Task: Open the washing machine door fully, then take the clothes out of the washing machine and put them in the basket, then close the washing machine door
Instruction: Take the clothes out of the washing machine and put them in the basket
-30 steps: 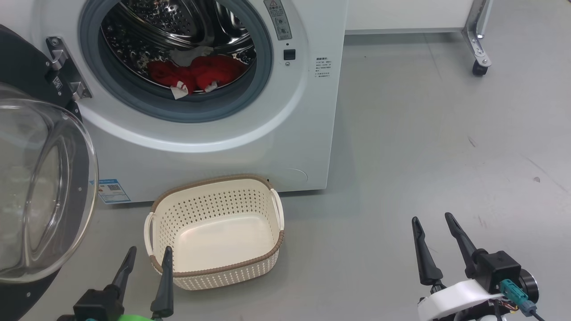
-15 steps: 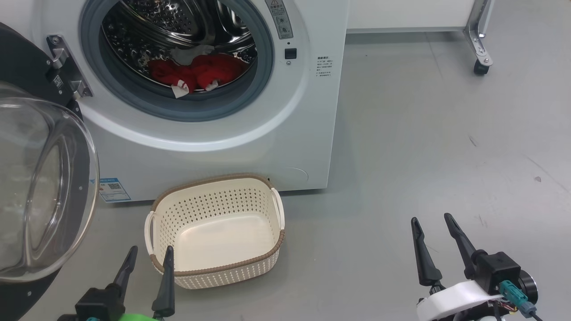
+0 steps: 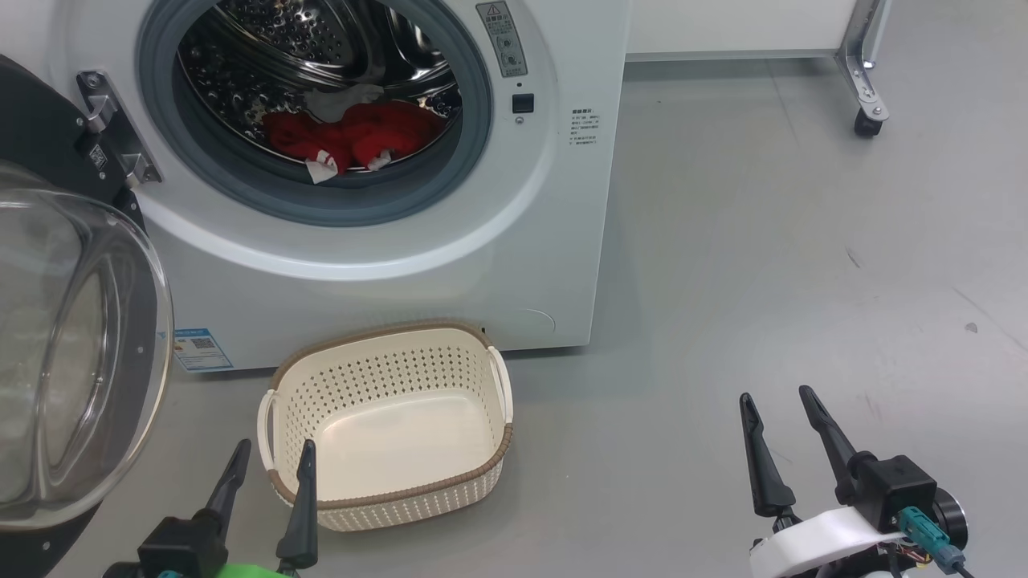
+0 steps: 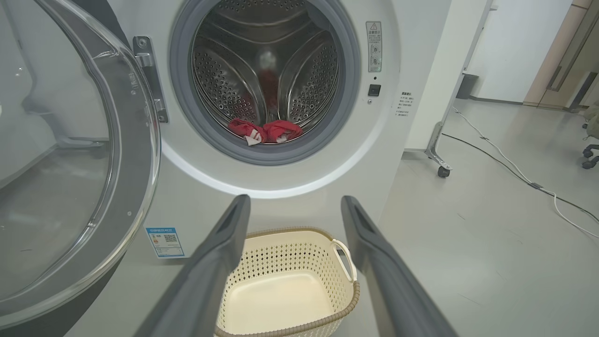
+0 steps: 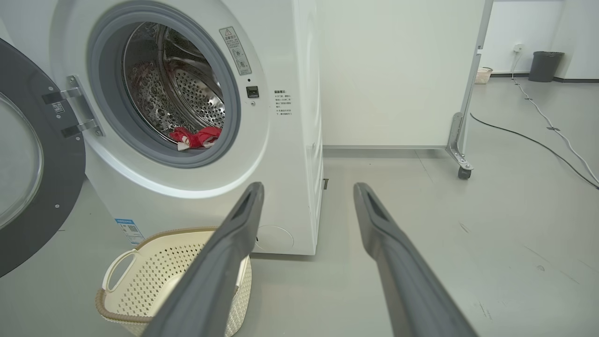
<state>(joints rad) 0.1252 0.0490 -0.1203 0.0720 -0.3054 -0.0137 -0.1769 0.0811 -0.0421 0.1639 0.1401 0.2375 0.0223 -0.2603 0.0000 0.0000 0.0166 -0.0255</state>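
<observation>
The white washing machine (image 3: 385, 273) stands with its door (image 3: 72, 353) swung wide open to the left, glass bowl bulging outward. Red clothes (image 3: 353, 136) lie at the bottom front of the steel drum, also seen as clothes (image 4: 264, 131) and clothes (image 5: 196, 136). An empty cream basket (image 3: 385, 417) sits on the floor before the machine. My left gripper (image 3: 273, 457) hovers open at the basket's near left corner. My right gripper (image 3: 775, 409) is open over bare floor, well right of the basket. Nothing is between either pair of fingers.
A white panel on a wheeled metal stand (image 3: 863, 104) is behind the machine on the right. A cable (image 5: 538, 140) runs across the grey floor farther right, and a dark bin (image 5: 545, 65) stands by the far wall.
The head camera has shifted a little, so machine and basket sit slightly lower in the picture. Both grippers stay open and in much the same place.
</observation>
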